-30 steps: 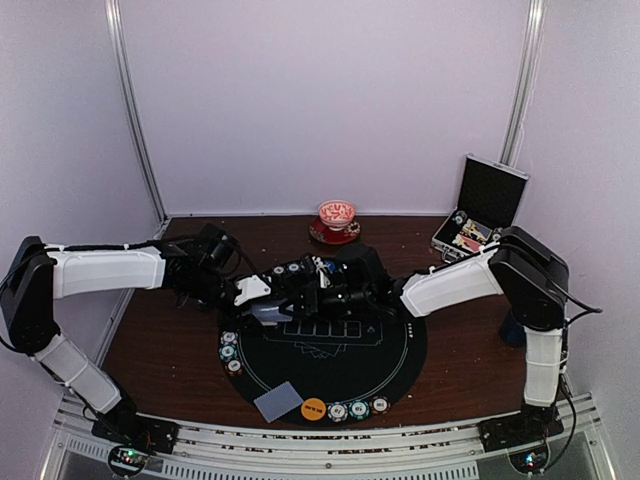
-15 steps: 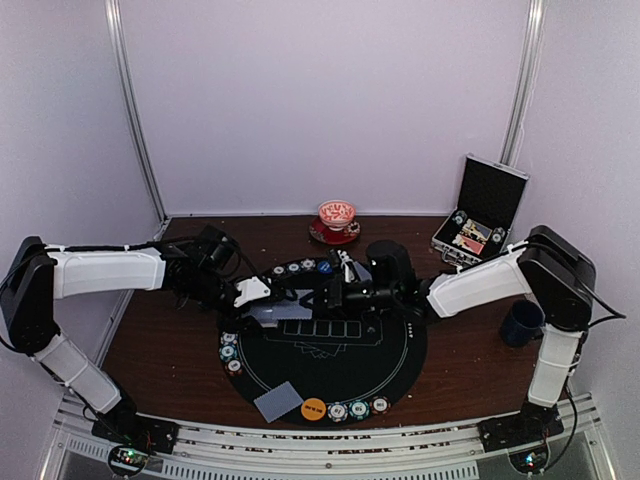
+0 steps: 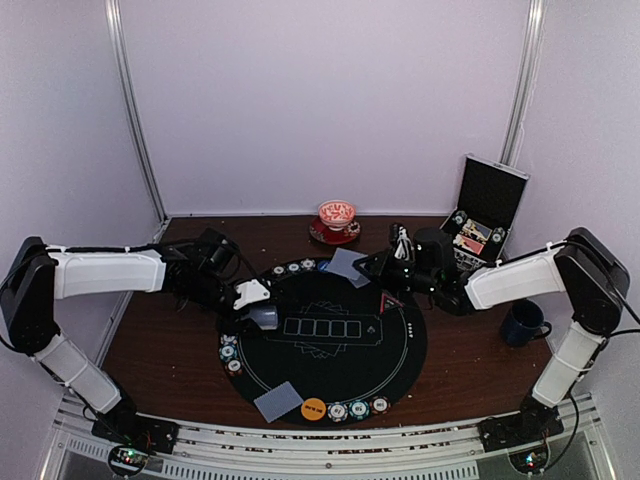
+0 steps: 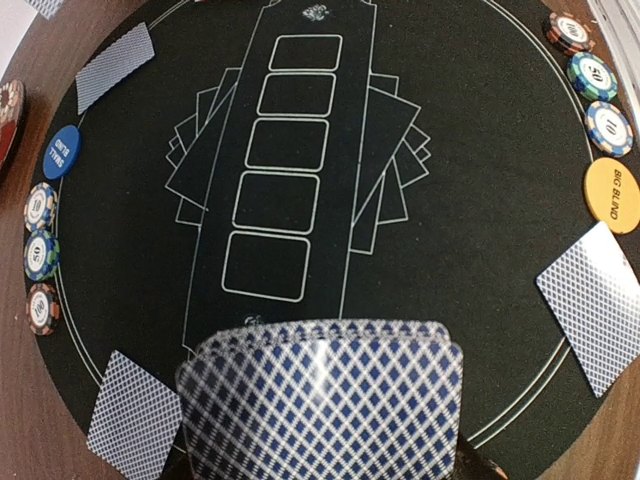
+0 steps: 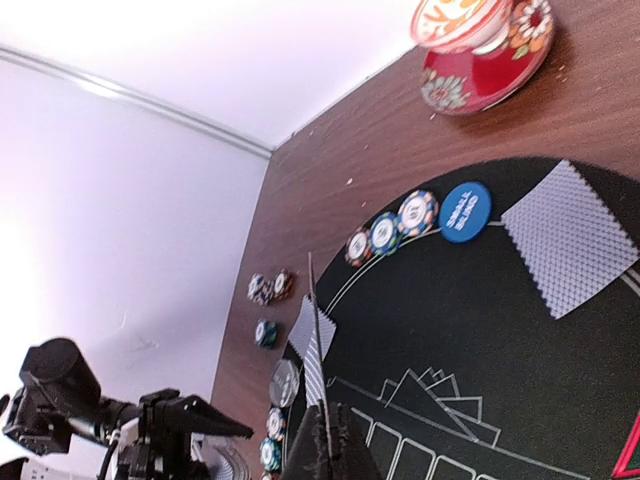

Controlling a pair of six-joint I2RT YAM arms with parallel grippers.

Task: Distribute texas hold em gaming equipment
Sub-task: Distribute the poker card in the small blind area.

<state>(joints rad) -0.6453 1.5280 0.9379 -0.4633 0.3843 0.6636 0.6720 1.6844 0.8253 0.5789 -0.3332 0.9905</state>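
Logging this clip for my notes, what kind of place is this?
Likely a robot test cell staged for poker: bare white walls, a wooden table, and a round black mat ringed with chips and cards.

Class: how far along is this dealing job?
Done: the far card and near card lie on the mat, each beside three chips and a blind button. In hand: the left gripper holds the deck; the right gripper pinches one card edge-on. Left: the mat's right side shows no chips yet.
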